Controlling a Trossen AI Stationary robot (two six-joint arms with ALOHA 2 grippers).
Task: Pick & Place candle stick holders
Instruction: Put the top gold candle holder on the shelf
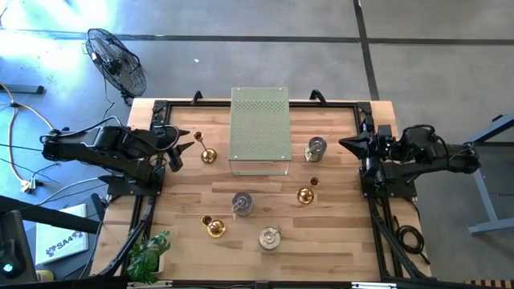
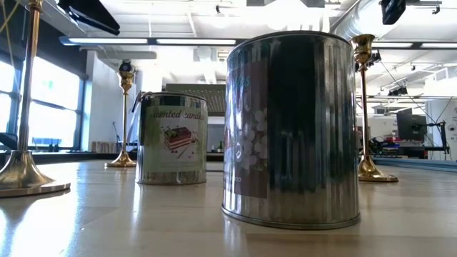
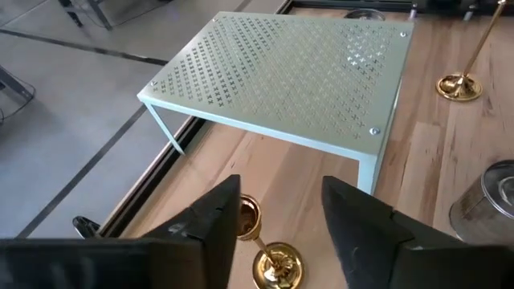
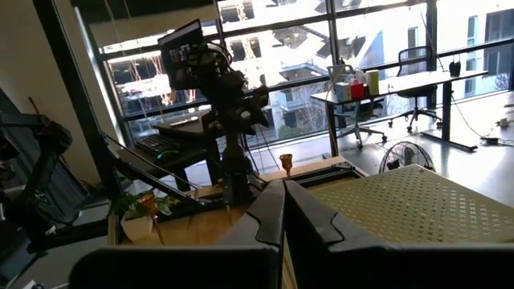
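Note:
Three gold candle stick holders stand upright on their round bases: one (image 1: 207, 153) at the left, one (image 1: 305, 194) right of centre, one (image 1: 214, 227) near the front. Three squat silver cans stand at the right (image 1: 317, 148), the centre (image 1: 242, 203) and the front (image 1: 270, 237). My left gripper (image 1: 186, 145) is open beside the left gold holder. In the left wrist view that holder (image 3: 269, 258) shows just past my open fingers (image 3: 277, 213), apart from them. My right gripper (image 1: 347, 144) is shut and empty at the table's right edge; its wrist view shows the fingers closed (image 4: 283, 210).
A pale green perforated stand (image 1: 259, 130) stands at the far centre, between the left gold holder and the right silver can. A plant (image 1: 148, 255) sits at the front left corner. A fan (image 1: 116, 60) stands on the floor beyond the table.

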